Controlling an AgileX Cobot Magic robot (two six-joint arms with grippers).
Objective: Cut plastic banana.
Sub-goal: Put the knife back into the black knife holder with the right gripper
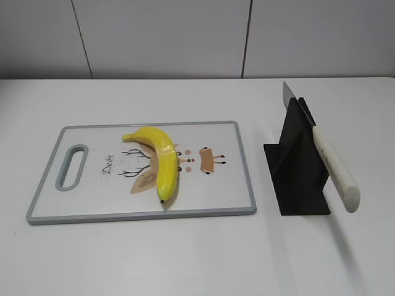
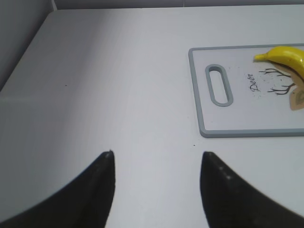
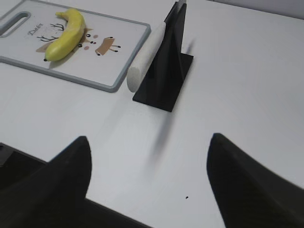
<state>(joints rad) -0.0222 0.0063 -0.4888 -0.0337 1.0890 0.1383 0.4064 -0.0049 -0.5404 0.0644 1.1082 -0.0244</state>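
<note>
Plastic banana (image 1: 159,161): lying whole on the cutting board (image 1: 229,197), across the deer print (image 1: 162,165), curved, one dark tip toward the near table edge; flat and unrestrained, so likely to roll or slide under a blade unless steadied.
Cutting board: flat on the table (image 1: 185,259), left of middle, handle slot (image 1: 71,165) toward the left edge; there to take the cut.
Knife (image 1: 325,158): propped in a black stand (image 1: 296,176) toward the right edge, pale handle slanting up and toward the near edge; judged set that way to be gripped easily.
Left gripper (image 2: 156,164): fingers apart, empty, over bare table toward the left edge, well clear of the board.
Right gripper (image 3: 147,156): fingers wide apart, empty, over the near right part, short of the stand.
Hidden: most of the blade behind the stand; print partly under the banana; no arm in the exterior view; banana cut off in the left wrist view.
</note>
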